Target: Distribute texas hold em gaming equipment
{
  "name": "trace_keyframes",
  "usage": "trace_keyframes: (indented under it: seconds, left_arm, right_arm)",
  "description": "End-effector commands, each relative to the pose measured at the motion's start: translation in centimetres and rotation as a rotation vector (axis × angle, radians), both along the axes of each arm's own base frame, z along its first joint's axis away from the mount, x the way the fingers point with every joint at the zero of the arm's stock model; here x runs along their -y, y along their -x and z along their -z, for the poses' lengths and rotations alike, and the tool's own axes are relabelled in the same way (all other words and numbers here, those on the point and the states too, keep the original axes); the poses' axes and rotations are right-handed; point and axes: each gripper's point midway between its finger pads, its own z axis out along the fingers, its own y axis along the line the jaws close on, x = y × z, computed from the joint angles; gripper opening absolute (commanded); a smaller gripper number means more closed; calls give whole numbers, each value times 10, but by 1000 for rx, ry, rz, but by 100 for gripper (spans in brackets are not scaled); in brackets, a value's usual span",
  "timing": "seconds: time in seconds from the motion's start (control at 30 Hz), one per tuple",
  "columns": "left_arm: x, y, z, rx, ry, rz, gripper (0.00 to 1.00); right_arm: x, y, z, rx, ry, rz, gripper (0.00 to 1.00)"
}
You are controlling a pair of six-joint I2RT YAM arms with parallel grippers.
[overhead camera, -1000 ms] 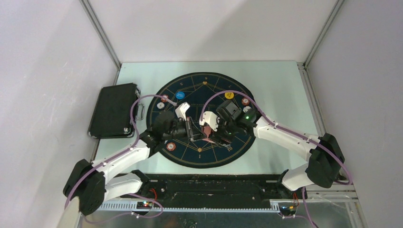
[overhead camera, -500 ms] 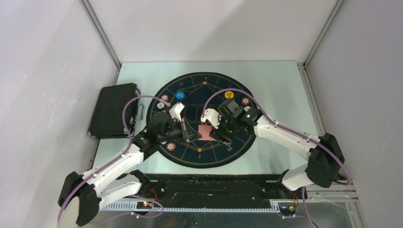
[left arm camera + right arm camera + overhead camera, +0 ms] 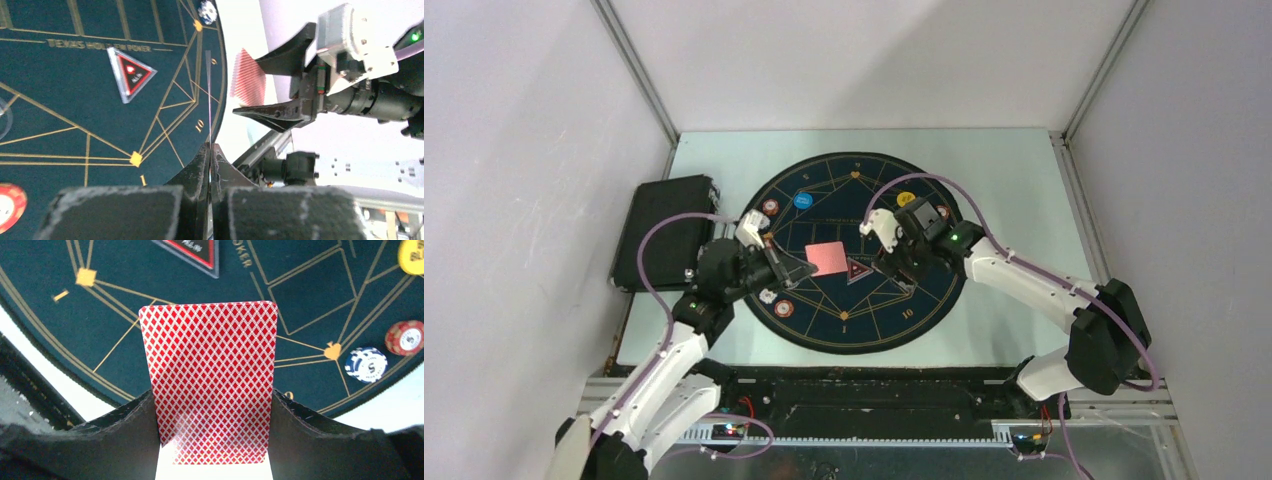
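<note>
Pale table with a dark round poker mat. Left gripper is fully clamped on a single playing card at mid-frame. Right gripper, half spread, pinches the red-backed cards by their long edges. Cards look light, slick and bendy, so pinch near an edge. Mat centre is roomy apart from the red triangular token.

The round mat looks like matt, felt-like cloth with printed gold lines. On it, the triangular token has a glossy clear plastic rim, and the chips look like smooth plastic. Above the mat, the stack of cards is smooth with a faint sheen, the single card is thin stock, and the fingers are matt black and finely grainy.
</note>
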Motion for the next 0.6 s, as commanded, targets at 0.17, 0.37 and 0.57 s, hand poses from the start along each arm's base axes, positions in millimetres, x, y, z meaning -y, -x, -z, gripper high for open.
trace_keyframes:
  seconds: [0.17, 0.37, 0.57]
  left_arm:
    - [-52, -30, 17, -66, -12, -298, 0]
    - [-72, -49, 31, -76, 8, -395, 0]
    - [-84, -58, 43, -101, -32, -431, 0]
  right_arm:
    - [14, -41, -27, 64, -129, 305, 0]
    - [24, -44, -31, 84, -119, 366, 0]
    - [25, -46, -31, 95, -120, 380, 0]
